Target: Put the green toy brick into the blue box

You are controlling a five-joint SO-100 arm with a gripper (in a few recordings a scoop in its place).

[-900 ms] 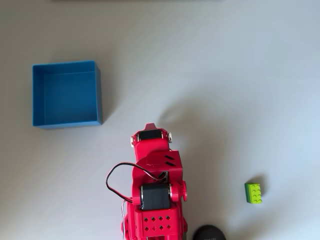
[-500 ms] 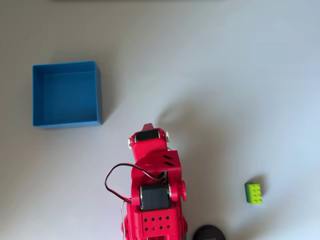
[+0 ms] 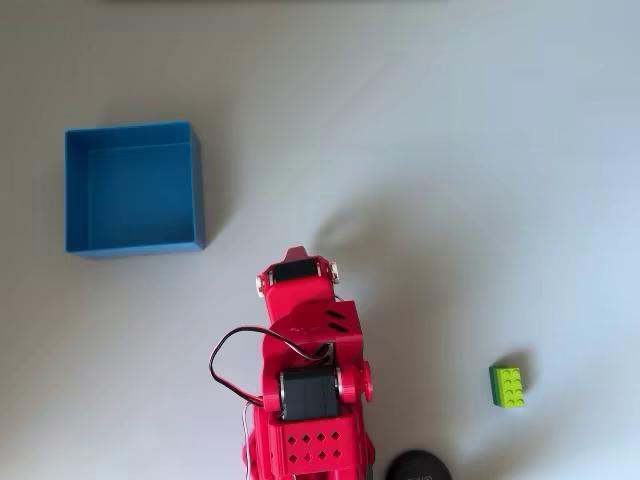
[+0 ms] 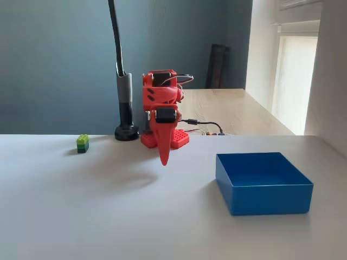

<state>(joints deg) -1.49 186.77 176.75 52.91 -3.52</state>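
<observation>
Small lime-green studded plastic brick (image 3: 507, 386) resting on the pale grey desk (image 3: 450, 150), well apart from the square bright blue open-topped box (image 3: 133, 187), nothing inside the box. Red arm's pincer (image 4: 164, 158) pointing down between the two, hanging above the desk in the fixed view, fingers together and holding nothing.

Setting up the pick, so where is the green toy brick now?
In the overhead view the green toy brick lies on the table at lower right, right of the red arm, far from the blue box.
</observation>
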